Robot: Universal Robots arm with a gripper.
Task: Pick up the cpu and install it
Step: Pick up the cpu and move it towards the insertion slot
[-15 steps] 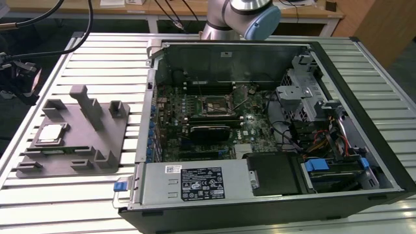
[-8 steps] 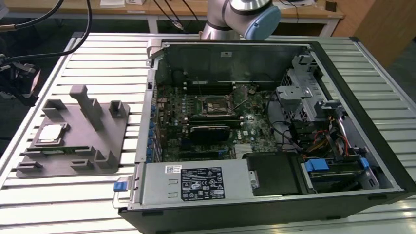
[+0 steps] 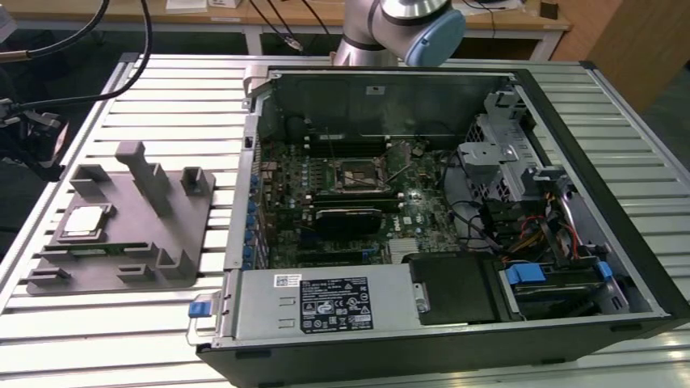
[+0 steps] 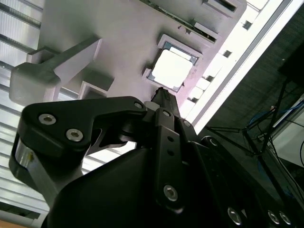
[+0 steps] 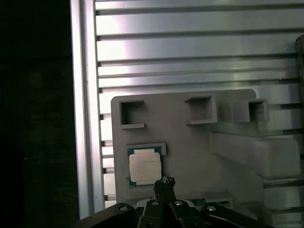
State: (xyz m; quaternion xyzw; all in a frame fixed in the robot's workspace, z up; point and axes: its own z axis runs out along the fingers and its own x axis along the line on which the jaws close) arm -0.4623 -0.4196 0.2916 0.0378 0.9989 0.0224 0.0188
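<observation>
The cpu (image 5: 145, 167) lies flat in a square pocket of the grey tray (image 5: 185, 142). The gripper (image 5: 164, 183) hangs just beside it, jaws pressed together, holding nothing. A tall post (image 5: 251, 154) stands on the tray nearby. The open computer case (image 3: 453, 210) sits beside the tray.

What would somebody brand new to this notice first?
The open computer case, its green board bare, sits mid-table in the exterior view. On that view's left, the shiny cpu lies in a grey tray. In the first wrist view the gripper hangs close by the cpu.
</observation>
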